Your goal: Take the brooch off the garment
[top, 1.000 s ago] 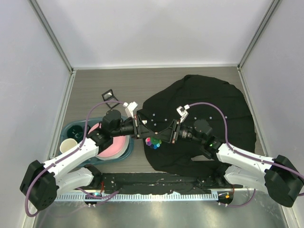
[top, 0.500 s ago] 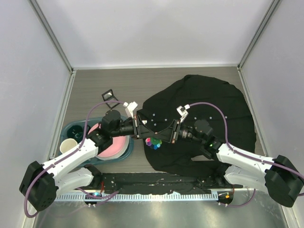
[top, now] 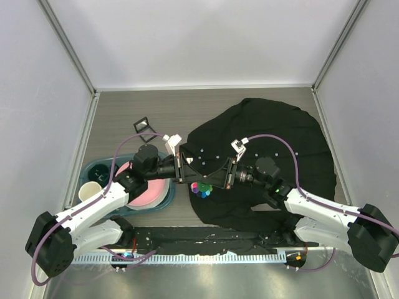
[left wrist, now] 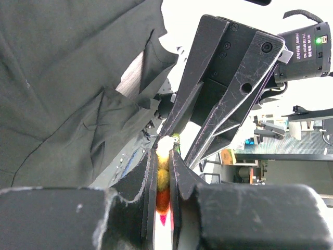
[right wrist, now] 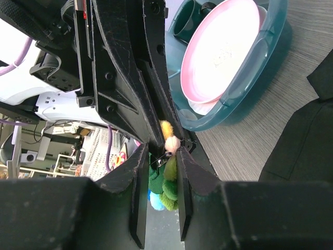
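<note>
**Top view.** Shirt [top: 280,131] lies in a heap on the right half of the table [top: 156,112]. My two arms meet nose to nose over its left edge. Left gripper [top: 194,180] comes in from the left, right gripper [top: 210,182] from the right. Brooch [top: 201,187] sits just below where the tips meet, over the dark cloth, with green, blue and red petals showing. From here I cannot tell whether the pin is out of the cloth. Tub [top: 100,167] is to the left, under my left arm, holding a pink plate [top: 148,192] and a cup [top: 90,190].

**Left wrist.** The left gripper [left wrist: 162,155] is pressed nearly together on the brooch [left wrist: 163,179]. Yellow, orange and pink petals are squeezed flat in the narrow slot, and a pale tuft pokes out at the tips. The right gripper [left wrist: 178,146] points straight back at me, its tips just beside that tuft. Shirt [left wrist: 67,78] fills the left of the view lying creased on the table.

**Right wrist.** The right gripper [right wrist: 161,166] stands a little apart, one finger on each side of the brooch [right wrist: 167,182]. Green and blue petals are low in the gap, and a pale pink petal and a yellow petal are at the tips. I cannot tell whether the pads actually press on it. The left gripper [right wrist: 156,122] meets the brooch from the far side. Behind are the tub [right wrist: 260,73] and plate [right wrist: 218,52], with a corner of shirt [right wrist: 307,140] at the right.
</note>
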`<state>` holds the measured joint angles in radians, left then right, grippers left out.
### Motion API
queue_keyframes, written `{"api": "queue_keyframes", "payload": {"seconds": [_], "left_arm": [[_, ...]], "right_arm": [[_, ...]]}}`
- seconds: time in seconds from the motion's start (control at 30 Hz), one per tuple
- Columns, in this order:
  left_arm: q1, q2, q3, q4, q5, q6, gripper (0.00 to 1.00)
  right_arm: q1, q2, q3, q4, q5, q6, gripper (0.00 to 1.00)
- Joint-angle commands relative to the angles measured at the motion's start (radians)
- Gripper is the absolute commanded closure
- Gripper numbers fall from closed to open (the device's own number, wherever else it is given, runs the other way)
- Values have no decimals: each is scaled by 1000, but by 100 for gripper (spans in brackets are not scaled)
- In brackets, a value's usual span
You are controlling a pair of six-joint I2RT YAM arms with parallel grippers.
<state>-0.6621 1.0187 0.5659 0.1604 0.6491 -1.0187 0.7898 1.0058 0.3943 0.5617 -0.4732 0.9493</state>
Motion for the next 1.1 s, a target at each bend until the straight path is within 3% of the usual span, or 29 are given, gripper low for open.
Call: {"api": "queue_keyframes", "payload": {"seconds": [0.0, 0.33, 1.07], "left_arm": [[-16, 1, -4, 50, -22, 8, 100], [-16, -6, 5, 57, -17, -7, 100], [-16, 17, 8, 73, 7, -9, 100]], "right_arm": [[17, -12, 21, 144, -79, 23, 90], [17, 13, 52, 9, -61, -99, 96], [17, 59, 58, 24, -174, -221, 99]]}}
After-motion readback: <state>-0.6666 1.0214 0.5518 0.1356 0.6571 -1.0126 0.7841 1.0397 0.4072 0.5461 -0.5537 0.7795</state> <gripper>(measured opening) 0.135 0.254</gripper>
